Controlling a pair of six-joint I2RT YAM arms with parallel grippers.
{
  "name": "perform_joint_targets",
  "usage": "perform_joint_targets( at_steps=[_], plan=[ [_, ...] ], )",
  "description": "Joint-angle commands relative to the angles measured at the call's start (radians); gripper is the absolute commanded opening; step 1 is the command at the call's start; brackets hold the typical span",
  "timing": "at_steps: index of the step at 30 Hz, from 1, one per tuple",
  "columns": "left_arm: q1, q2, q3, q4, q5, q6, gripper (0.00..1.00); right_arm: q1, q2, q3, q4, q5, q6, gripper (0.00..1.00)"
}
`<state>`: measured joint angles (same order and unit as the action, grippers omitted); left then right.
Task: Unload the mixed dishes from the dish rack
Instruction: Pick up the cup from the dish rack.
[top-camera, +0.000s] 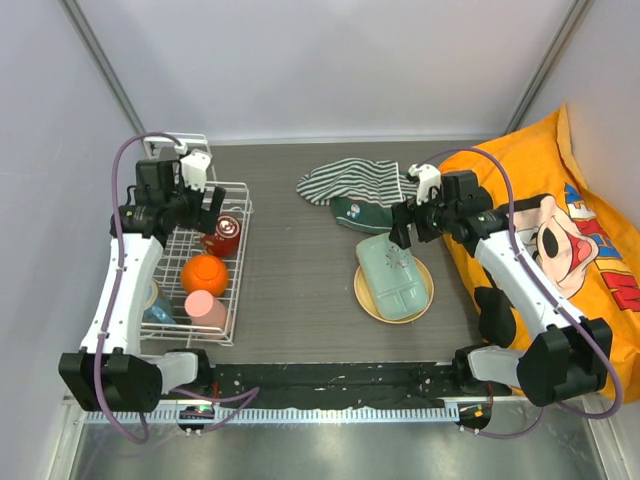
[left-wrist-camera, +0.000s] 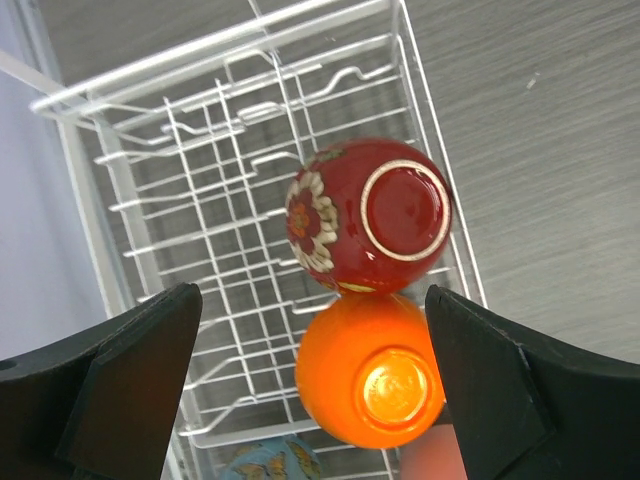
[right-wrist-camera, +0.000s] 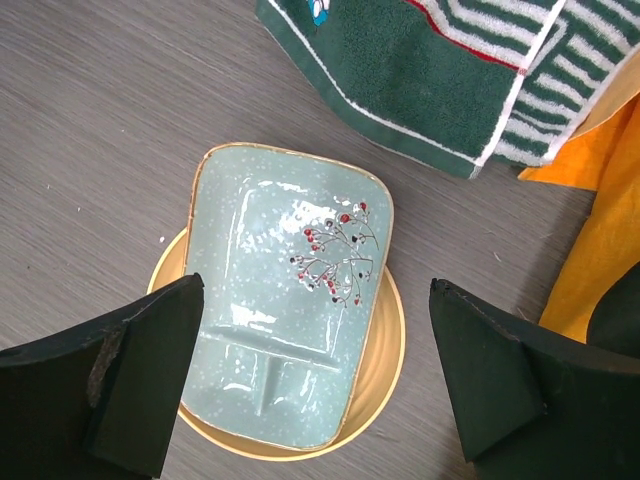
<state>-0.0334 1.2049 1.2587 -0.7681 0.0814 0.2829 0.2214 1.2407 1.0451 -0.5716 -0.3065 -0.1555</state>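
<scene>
At the far left the dish rack (top-camera: 232, 262) sits on the table (top-camera: 300, 290), its taller upright wire frame at the far end. Three dishes stand upside down in a row along its right side: the dark red bowl (top-camera: 222, 237) farthest away, the orange-yellow mug (top-camera: 205, 273) touching it in the middle, and the pink cup (top-camera: 205, 308) nearest the arm bases. The left gripper (top-camera: 205, 203) hangs above the far part of the rack with its jaws spread wide and nothing between them; in its wrist view the bowl (left-wrist-camera: 370, 215) and mug (left-wrist-camera: 370, 385) lie below the gap. Toward the middle, a striped green-white cloth (top-camera: 350, 178) lies bunched at the far side. Just nearer, the pale green rectangular divided tray (top-camera: 393, 275) rests on the tan round plate (top-camera: 370, 308), well apart from the rack. The right gripper (top-camera: 403, 228) hovers by the tray's far end, jaws wide, holding nothing. An orange printed cloth (top-camera: 570, 230) fills the right edge.
</scene>
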Motion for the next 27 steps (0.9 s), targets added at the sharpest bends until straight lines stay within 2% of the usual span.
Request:
perform_joint_targets(
  at_steps=[1, 6, 10, 11, 17, 27],
  plan=[
    [0.029, -0.037, 0.007, -0.059, 0.101, -0.042, 1.0, 0.007, -0.04, -0.01, 0.064, 0.018, 0.011, 0.99],
    [0.121, -0.08, 0.001, -0.126, 0.161, 0.004, 1.0, 0.007, -0.035, -0.02, 0.058, 0.015, -0.003, 0.99],
    [0.171, -0.126, 0.018, -0.221, 0.3, 0.123, 1.0, 0.007, -0.035, -0.025, 0.053, 0.007, -0.01, 0.99],
    [0.174, -0.139, 0.022, -0.252, 0.32, 0.183, 1.0, 0.009, -0.034, -0.023, 0.053, 0.007, -0.012, 0.99],
    [0.178, -0.191, 0.071, -0.495, 0.406, 0.312, 1.0, 0.01, -0.018, -0.022, 0.045, 0.007, -0.019, 0.99],
    [0.176, -0.289, -0.004, -0.69, 0.416, 0.427, 0.99, 0.018, 0.003, -0.022, 0.039, 0.018, -0.029, 0.99]
  ],
)
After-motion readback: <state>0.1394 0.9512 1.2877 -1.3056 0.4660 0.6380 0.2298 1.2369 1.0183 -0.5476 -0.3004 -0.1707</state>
